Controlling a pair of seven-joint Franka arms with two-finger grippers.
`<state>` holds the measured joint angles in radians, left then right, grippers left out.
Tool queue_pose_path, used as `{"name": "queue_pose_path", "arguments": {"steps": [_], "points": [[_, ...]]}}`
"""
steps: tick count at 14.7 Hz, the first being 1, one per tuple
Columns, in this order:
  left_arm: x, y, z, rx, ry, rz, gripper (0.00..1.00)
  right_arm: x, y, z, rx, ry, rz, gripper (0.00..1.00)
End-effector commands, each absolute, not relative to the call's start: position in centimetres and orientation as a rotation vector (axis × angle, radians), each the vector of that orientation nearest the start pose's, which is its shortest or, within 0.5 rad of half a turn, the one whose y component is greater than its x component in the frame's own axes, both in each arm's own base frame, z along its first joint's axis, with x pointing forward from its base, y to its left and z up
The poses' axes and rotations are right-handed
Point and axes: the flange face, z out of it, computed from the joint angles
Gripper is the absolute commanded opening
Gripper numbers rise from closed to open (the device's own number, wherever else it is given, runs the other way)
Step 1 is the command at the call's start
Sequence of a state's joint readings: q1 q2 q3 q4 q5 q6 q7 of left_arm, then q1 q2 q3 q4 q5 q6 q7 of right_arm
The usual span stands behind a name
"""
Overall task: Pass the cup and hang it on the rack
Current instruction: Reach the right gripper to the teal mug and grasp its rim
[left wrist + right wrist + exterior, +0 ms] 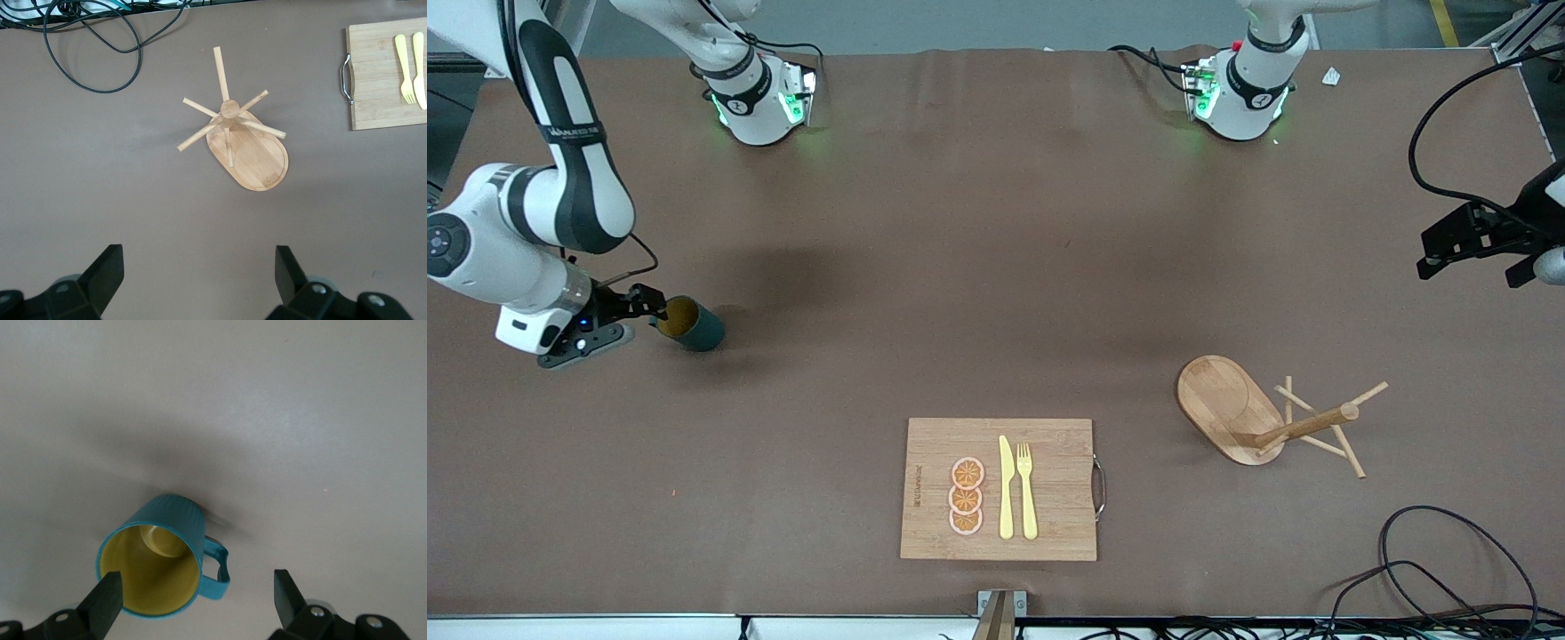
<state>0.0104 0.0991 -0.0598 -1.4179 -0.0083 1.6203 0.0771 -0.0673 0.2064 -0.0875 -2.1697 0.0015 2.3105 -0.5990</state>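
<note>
The teal cup [691, 325] with a yellow inside sits on the table toward the right arm's end, its open mouth turned to my right gripper [639, 318]. In the right wrist view the cup [160, 553] shows its loop handle between the open fingers, and one fingertip [107, 597] overlaps the rim. Nothing is gripped. The wooden rack [1223, 400] stands toward the left arm's end. My left gripper [1480, 242] hangs open in the air at that end of the table. In the left wrist view the rack [257, 160] lies ahead of the empty gripper [200, 273].
A bamboo cutting board [934, 444] with a yellow knife, a fork and orange slices lies near the front edge; it also shows in the left wrist view as the board [377, 80]. Black cables [1449, 569] coil at the front corner beside the rack.
</note>
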Motion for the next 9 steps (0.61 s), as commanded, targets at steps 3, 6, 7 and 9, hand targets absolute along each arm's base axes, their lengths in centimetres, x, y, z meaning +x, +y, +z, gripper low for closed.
{"name": "queue_pose_path", "arguments": {"steps": [3,6,7,9], "points": [[58.9,-2.7,64.7,-3.14,0.185,-0.172,1.0,53.5,-8.7,25.4,-3.024,-0.728,0.128,0.85],[58.9,-2.6,64.7,-3.14,0.187,-0.172,1.0,53.5,-8.5,24.1,-3.015,-0.763,0.135,0.43],[58.9,-2.6,64.7,-3.14,0.19,-0.172,1.0,53.5,-8.5,24.0,-2.992,-0.835,0.136,0.24],[58.9,-2.5,64.7,-3.14,0.187,-0.172,1.0,53.6,-8.6,24.2,-2.987,-0.85,0.135,0.0]]}}
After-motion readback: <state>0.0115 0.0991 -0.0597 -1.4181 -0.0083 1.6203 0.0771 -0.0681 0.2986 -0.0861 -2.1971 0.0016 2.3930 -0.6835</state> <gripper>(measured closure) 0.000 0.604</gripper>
